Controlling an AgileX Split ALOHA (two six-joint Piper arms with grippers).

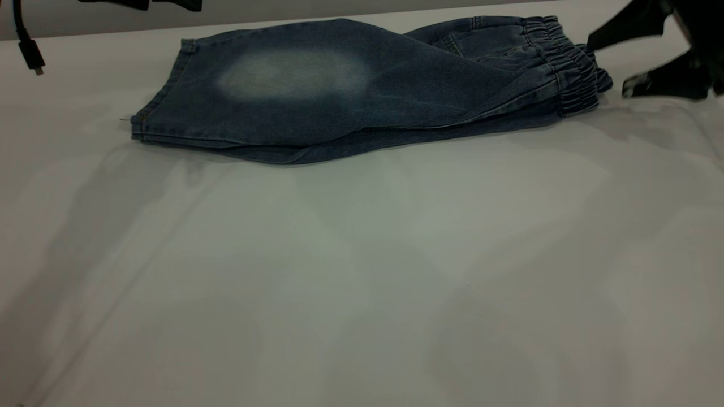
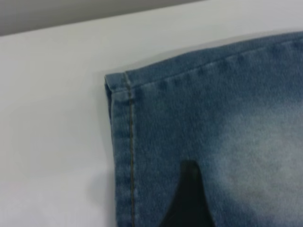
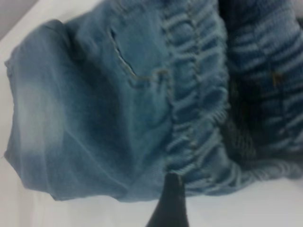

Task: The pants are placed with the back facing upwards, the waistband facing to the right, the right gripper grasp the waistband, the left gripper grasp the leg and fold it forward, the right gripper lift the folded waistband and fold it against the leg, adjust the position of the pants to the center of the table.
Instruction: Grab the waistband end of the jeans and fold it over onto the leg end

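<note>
Far left, at the bench's (image 1: 362, 271) back left corner, a black cable (image 1: 25, 42) hangs down. Your left gripper (image 2: 189, 198) hangs over the hem end of the pants (image 1: 350, 90); only one dark finger shows, but its fingers are apart.

The pants lie along the back edge of the bench, already folded in half, one leg on top of the other. A pale patch (image 1: 294, 73) faces up.

At the right end is the waistband (image 1: 571, 68). Your right gripper (image 1: 628, 62) sits just beside it, fingers apart, holding nothing.

I think the next job is folding the waistband over. Slide the lower finger under both layers, pinch the whole band, lift gently, and lay it flat toward the hem.
</note>
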